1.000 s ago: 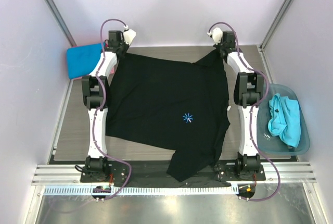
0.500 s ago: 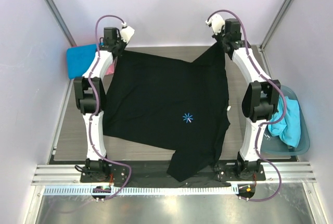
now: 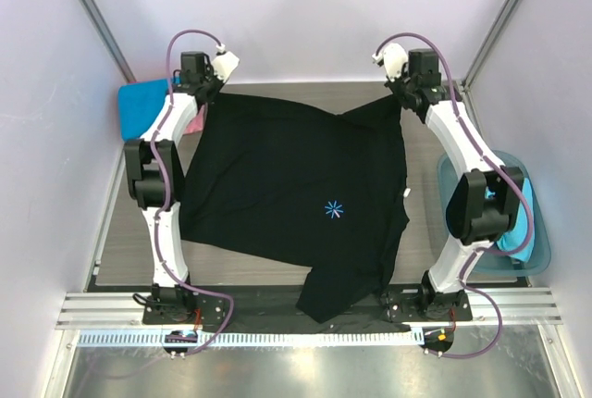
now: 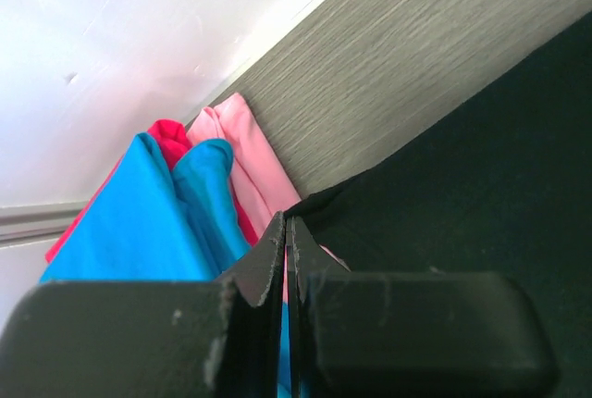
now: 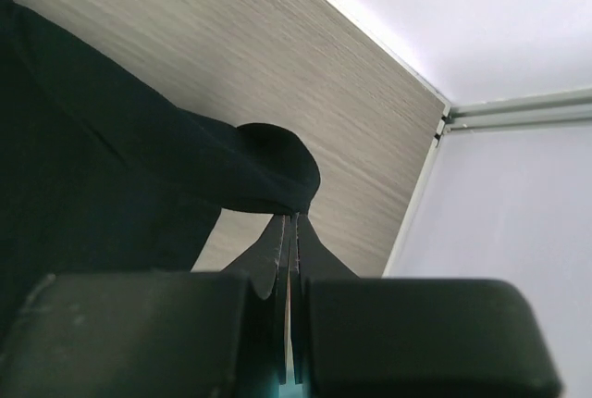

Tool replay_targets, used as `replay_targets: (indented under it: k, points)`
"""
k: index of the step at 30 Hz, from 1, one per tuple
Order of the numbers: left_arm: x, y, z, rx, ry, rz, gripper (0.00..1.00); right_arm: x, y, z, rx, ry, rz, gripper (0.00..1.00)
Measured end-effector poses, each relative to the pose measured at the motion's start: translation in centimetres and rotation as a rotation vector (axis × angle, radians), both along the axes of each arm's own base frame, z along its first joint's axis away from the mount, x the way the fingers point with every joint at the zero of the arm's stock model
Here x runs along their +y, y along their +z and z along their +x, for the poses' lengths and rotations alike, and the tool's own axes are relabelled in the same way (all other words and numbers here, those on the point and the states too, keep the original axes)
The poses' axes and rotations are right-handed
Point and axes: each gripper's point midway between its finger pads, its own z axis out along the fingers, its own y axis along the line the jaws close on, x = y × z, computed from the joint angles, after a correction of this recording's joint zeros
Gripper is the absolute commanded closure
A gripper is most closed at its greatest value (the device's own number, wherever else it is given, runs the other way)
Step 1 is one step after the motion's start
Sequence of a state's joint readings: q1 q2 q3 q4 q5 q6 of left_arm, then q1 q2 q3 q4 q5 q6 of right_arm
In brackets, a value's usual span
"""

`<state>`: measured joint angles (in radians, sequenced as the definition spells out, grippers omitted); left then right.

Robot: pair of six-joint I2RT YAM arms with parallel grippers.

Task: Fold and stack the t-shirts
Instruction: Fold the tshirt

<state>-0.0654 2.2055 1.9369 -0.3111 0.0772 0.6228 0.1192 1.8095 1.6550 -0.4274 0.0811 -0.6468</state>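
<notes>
Your left gripper (image 4: 287,229) and right gripper (image 5: 292,222) pinch corners of the unfolded black t-shirt (image 3: 296,185); blue shirt (image 3: 143,106) looks stacked; turquoise shirt (image 3: 521,227) waits in its tub (image 3: 542,264).

Right wrist view. Right gripper (image 5: 290,222): both dark fingers (image 5: 254,259) pressed together, no gap visible between the tips. A rounded fold of the black t-shirt (image 5: 111,167) is pinched at the tips; the fold bulges just above and left of them. From there the cloth runs left and down, filling the left side of the frame and lying on the grey wood-grain table (image 5: 277,55). Bare table shows above and right of the fold. White back wall (image 5: 481,9) upper right. Metal frame rail (image 5: 518,109) meets the table's far corner; pale side panel (image 5: 499,204) below it.
</notes>
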Motion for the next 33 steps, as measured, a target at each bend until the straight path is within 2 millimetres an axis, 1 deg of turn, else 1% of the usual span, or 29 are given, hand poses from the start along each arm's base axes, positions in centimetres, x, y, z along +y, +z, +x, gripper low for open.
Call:
replay_targets:
  k: [2, 6, 9, 15, 19, 24, 29, 33]
  points:
    - [0.2, 0.0, -0.2, 0.001, -0.004, 0.005, 1.00, 0.1, 0.8, -1.2, -0.003, 0.001, 0.006, 0.99]
    - [0.8, 0.6, -0.4, -0.005, 0.001, 0.010, 1.00, 0.6, 2.7, -2.7, -0.032, 0.003, 0.027, 0.99]
    - [1.2, 1.1, -0.9, -0.009, 0.008, 0.010, 1.00, 1.0, 3.4, -4.1, -0.033, 0.008, 0.042, 0.99]
    - [1.7, 1.5, -2.1, -0.004, 0.007, 0.009, 1.00, 2.0, 3.1, -7.5, 0.011, 0.019, 0.067, 0.99]
    - [1.9, 1.1, -3.2, 0.015, -0.001, 0.015, 1.00, 2.3, 2.8, -9.4, 0.037, 0.015, 0.091, 0.99]
    - [2.5, 0.5, -3.7, 0.031, 0.001, 0.023, 1.00, 2.2, 2.6, -11.9, 0.068, -0.005, 0.123, 0.99]
    - [2.8, -1.1, -4.8, 0.072, 0.004, 0.022, 1.00, 2.0, 2.2, -13.6, 0.089, -0.021, 0.145, 0.99]
    - [2.8, -1.9, -5.8, 0.097, 0.001, 0.022, 1.00, 2.1, 1.7, -14.4, 0.118, -0.027, 0.158, 0.99]
